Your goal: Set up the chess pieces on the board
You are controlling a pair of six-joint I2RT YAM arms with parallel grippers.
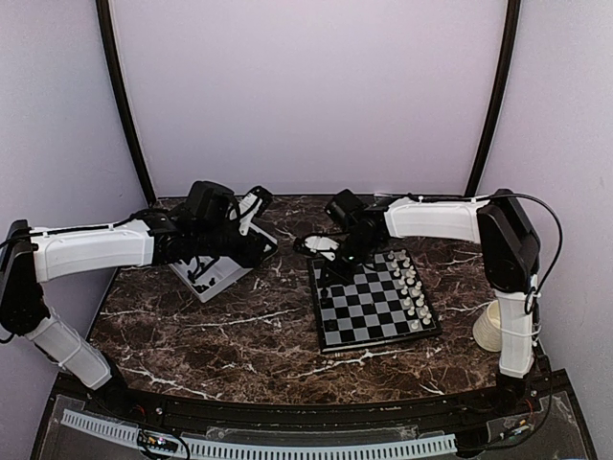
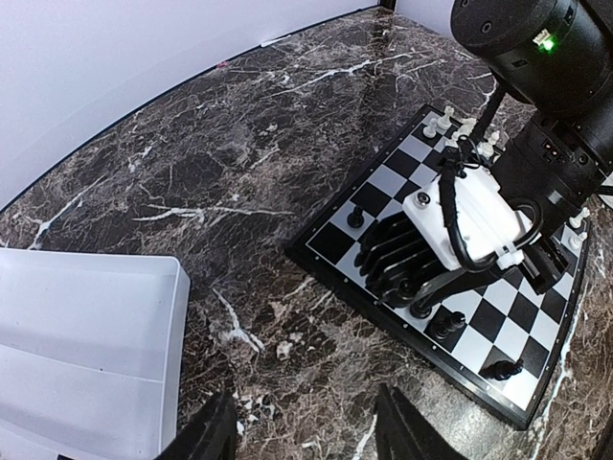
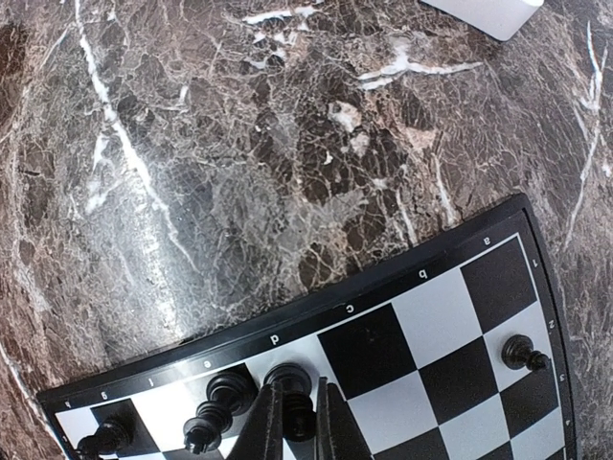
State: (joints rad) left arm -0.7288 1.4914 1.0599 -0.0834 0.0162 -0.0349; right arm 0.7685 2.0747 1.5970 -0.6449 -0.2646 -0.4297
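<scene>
Between the right end effector's (image 3: 299, 395) nearly shut fingertips stands a tiny black plastic chessman (image 3: 287, 379), upright, apparently gripped.

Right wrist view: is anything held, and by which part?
Right gripper looks shut on a black chess piece, fingers against its sides. Left gripper open, empty.

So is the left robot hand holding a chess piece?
No, the left gripper hangs open with only the marble tabletop showing between its fingers.
</scene>
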